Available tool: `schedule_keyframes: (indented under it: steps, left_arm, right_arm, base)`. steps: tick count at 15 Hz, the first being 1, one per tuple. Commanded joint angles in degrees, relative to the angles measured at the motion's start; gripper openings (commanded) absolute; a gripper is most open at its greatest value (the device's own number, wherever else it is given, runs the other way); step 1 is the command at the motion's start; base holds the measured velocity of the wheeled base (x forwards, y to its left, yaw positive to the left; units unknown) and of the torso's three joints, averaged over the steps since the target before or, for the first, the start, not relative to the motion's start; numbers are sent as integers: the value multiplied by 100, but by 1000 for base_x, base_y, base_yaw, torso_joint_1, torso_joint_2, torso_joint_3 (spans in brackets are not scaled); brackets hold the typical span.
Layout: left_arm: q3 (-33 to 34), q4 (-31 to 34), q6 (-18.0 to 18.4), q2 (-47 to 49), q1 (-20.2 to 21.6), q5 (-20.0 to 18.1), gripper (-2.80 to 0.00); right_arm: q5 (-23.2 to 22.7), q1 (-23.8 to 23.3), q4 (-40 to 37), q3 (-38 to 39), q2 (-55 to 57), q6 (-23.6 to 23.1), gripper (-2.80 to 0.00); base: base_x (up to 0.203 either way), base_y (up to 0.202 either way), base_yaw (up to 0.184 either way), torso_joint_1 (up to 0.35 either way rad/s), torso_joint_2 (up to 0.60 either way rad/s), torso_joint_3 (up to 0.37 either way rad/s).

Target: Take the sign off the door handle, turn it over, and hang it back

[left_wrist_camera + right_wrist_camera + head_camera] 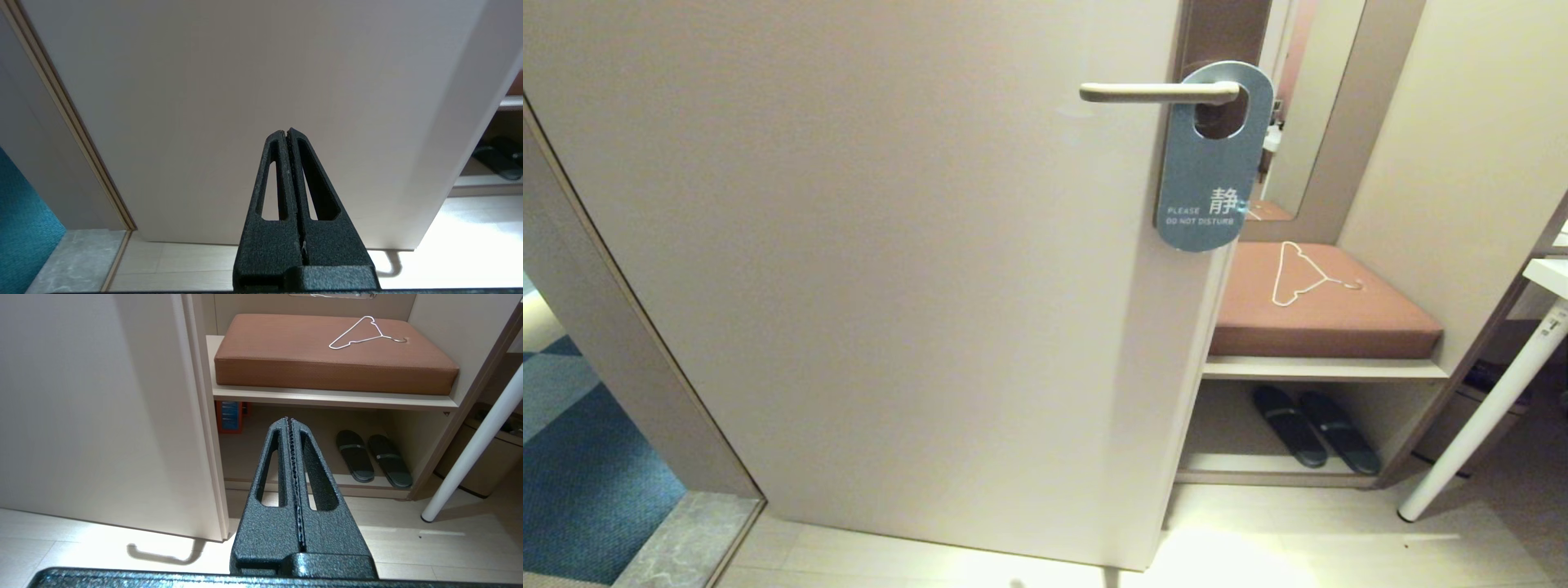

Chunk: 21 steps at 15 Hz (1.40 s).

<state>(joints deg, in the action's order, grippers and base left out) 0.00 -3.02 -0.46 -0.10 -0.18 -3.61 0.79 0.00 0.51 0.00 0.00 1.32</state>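
The sign (1205,175) hangs by its oval hole on the door handle (1156,92), grey-blue side out, reading "PLEASE DO NOT DISTURB". The beige lever sticks out level near the door's right edge. Neither arm shows in the head view. My left gripper (287,131) is shut with nothing in it, low down and facing the bare door panel. My right gripper (289,419) is shut and empty too, low by the door's edge, pointing toward the open shelf. Both are well below the sign.
The beige door (890,269) fills most of the view. Right of it is a bench with a brown cushion (1319,306) and a white wire hanger (1298,273), dark slippers (1315,429) below. A white table leg (1486,408) slants at far right. Blue carpet (580,474) lies left.
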Motion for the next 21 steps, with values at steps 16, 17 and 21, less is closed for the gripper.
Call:
schedule_keyframes:
  steps: [16,17,21]
  left_arm:
    - [0,381,556,19,1,194,-280]
    - [0,381,518,19,1,194,-280]
    - [0,373,336,19,1,211,-280]
  right_arm:
    - [0,0,2,0,0,0,-280]
    - [0,0,2,0,0,0,-280]
    - [0,0,2,0,0,0,-280]
  base:
    - [0,0,0,0,0,0]
    - [0,0,0,0,0,0]
    - [0,0,0,0,0,0]
